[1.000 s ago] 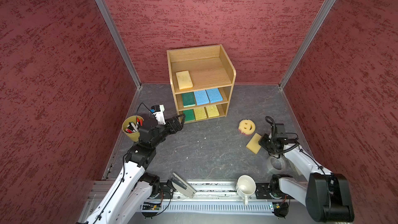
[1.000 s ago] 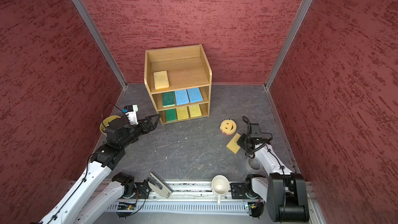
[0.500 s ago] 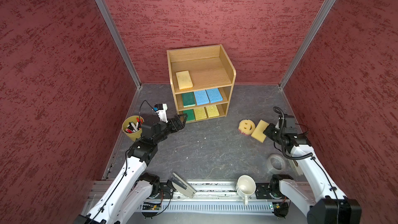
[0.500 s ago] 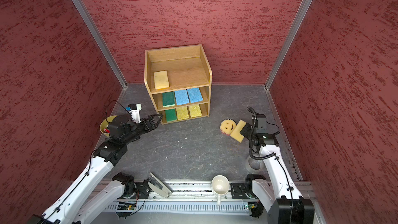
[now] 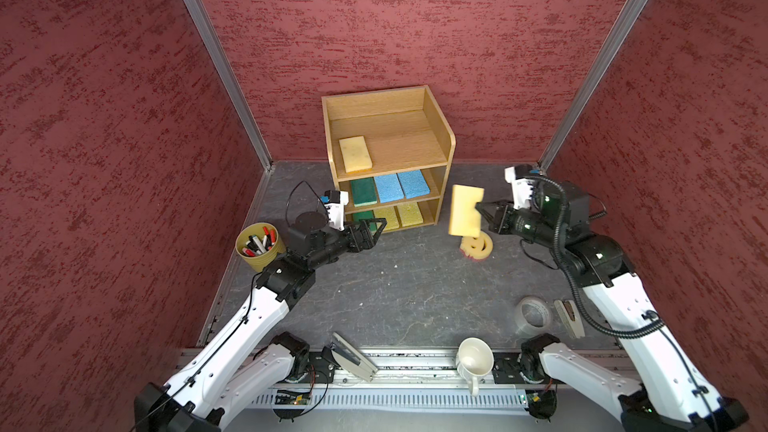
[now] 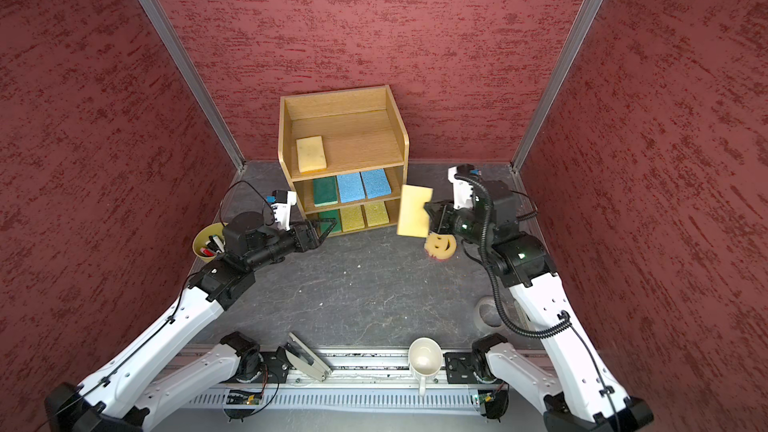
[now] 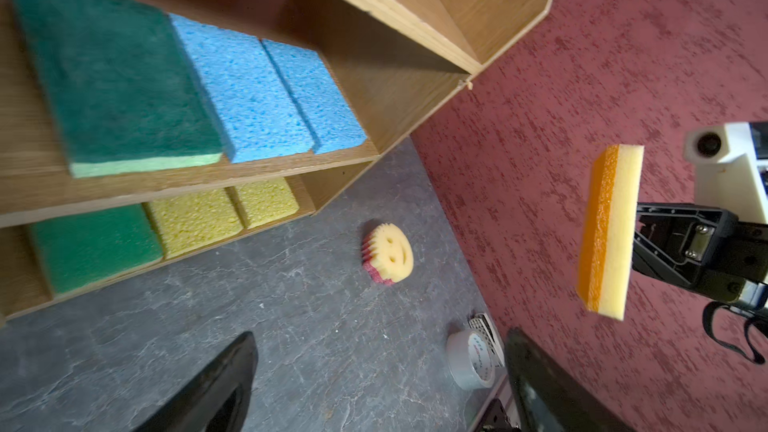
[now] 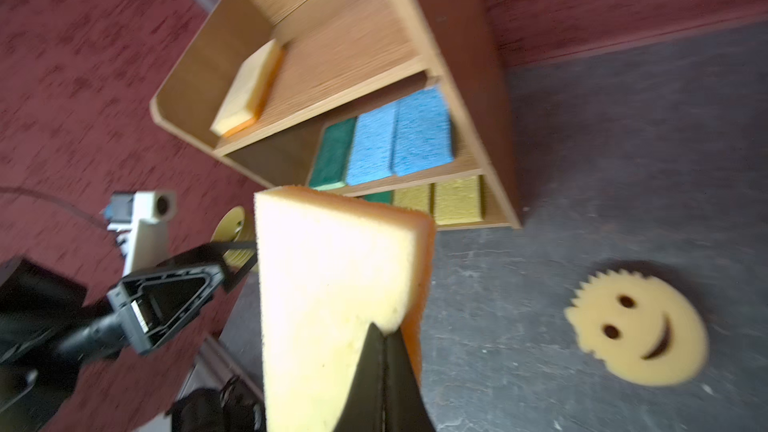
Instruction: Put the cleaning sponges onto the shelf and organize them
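Note:
The wooden shelf (image 5: 442, 126) (image 6: 397, 126) stands at the back. One pale tan sponge (image 5: 354, 154) lies on its top tier. The middle tier holds a green sponge (image 5: 363, 192) and two blue ones (image 5: 401, 187). A green one and two yellow sponges (image 5: 397, 217) fill the bottom tier. My right gripper (image 5: 481, 213) (image 8: 382, 332) is shut on the edge of a tan, orange-backed sponge (image 5: 465, 209) (image 8: 332, 284) (image 7: 611, 230), held upright in the air right of the shelf. The smiley sponge (image 5: 478, 245) (image 8: 640, 330) lies on the floor below it. My left gripper (image 5: 376, 231) (image 7: 380, 338) hangs open and empty by the bottom tier's left end.
A yellow pen cup (image 5: 259, 245) stands left of my left arm. A tape roll (image 5: 532, 313) and a small stapler-like thing (image 5: 569, 317) lie at the front right. A white mug (image 5: 475, 359) and a flat tool (image 5: 353, 355) sit by the front rail.
My right gripper has shut on the tan sponge, lifted it off the floor and carried it up and back toward the shelf. My left arm has edged right and slightly up, still open.

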{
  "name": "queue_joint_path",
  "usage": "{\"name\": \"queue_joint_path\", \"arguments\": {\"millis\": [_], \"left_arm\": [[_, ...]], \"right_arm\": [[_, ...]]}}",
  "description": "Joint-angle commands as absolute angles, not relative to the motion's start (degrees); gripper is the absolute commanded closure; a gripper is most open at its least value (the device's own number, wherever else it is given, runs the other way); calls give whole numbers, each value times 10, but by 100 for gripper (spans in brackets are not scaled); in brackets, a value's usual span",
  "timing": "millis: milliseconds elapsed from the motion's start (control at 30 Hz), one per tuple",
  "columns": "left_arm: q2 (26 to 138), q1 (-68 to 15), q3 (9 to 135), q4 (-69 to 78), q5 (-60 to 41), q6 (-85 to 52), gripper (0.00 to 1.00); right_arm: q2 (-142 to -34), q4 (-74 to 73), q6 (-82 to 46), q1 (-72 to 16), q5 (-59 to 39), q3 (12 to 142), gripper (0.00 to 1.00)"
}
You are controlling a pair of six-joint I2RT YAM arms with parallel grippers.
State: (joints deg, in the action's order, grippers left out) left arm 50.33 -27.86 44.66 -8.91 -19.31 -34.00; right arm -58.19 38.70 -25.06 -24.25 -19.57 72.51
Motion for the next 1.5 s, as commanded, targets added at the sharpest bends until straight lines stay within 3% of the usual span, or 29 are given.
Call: {"name": "queue_joint_path", "arguments": {"millis": [0, 300, 500, 700, 800, 867, 967, 1100, 1267, 1467], "left_arm": [[496, -294, 456, -23, -236, -341, 5], [507, -312, 429, 97, -297, -407, 1], [534, -332, 431, 142, -306, -426, 6], [562, -343, 433, 200, -317, -453, 29], [566, -343, 432, 216, -320, -464, 54], [565, -344, 434, 215, -317, -463, 65], [559, -344, 440, 207, -307, -459, 73], [547, -340, 449, 192, -295, -450, 78], [525, -331, 455, 175, -289, -448, 87], [502, -313, 456, 172, -291, -460, 88]], "right_arm": [[-623, 388, -226, -299, -205, 750, 100], [-694, 387, -202, -396, -202, 833, 100], [-723, 373, -194, -418, -213, 857, 100], [-745, 358, -194, -431, -216, 868, 100], [-740, 353, -193, -431, -196, 867, 100], [-730, 337, -196, -431, -196, 858, 99], [-713, 308, -206, -432, -198, 841, 88], [-692, 281, -207, -431, -189, 814, 58], [-671, 262, -208, -431, -198, 770, 44], [-654, 223, -228, -426, -267, 710, 35]]}}
